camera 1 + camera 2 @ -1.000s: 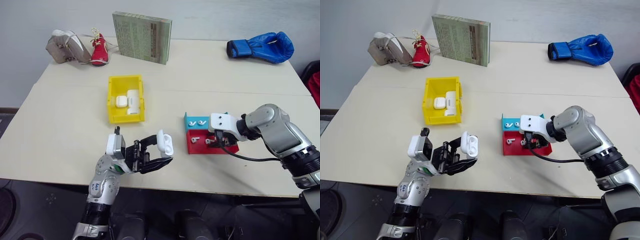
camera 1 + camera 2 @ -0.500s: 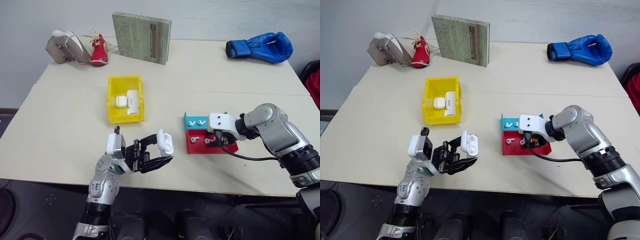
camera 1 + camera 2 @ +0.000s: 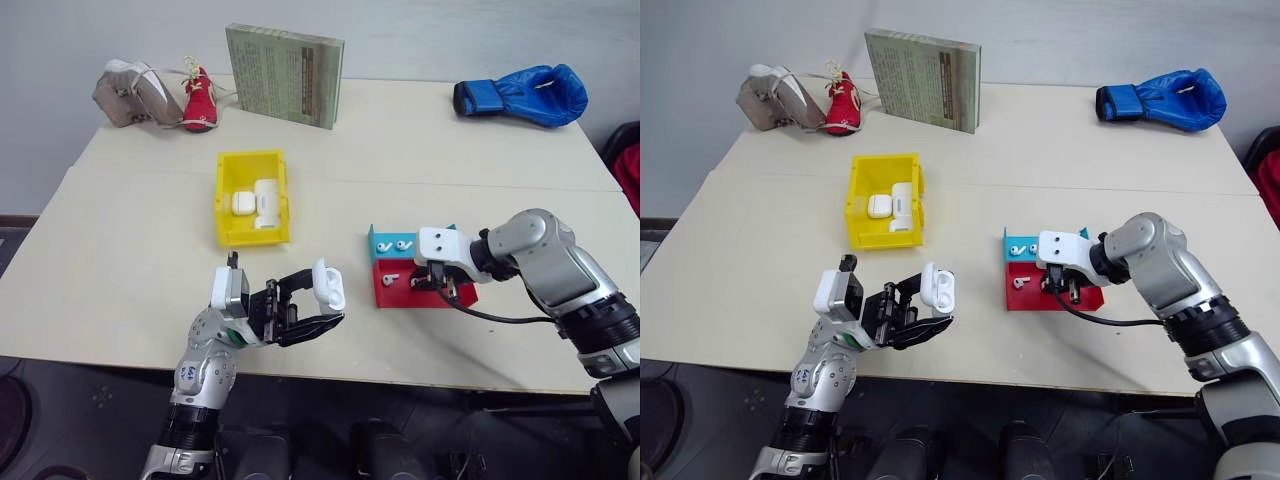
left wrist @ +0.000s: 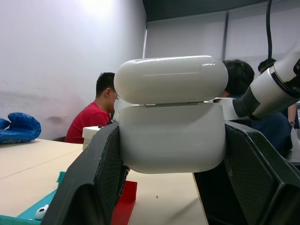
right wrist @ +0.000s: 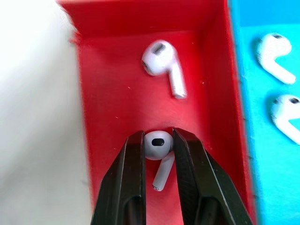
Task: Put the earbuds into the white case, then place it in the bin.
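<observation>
Progress: early. No bud seated yet; white case [image 3: 329,284], lid ajar, is clamped in the left claw [image 3: 305,310] low centre-left of the head view, above the worktop [image 3: 130,270] edge. Right claw [image 5: 157,161] is in the red tray [image 5: 112,93], fingers closed on one earbud [image 5: 157,145]; second earbud [image 5: 164,63] lies loose beyond. Yellow bin [image 3: 252,197], upper left, already holds two other cases. Left: both buds in, lid shut, case binned. Right wrist pitched down; left forearm raised, claw pointing right.
</observation>
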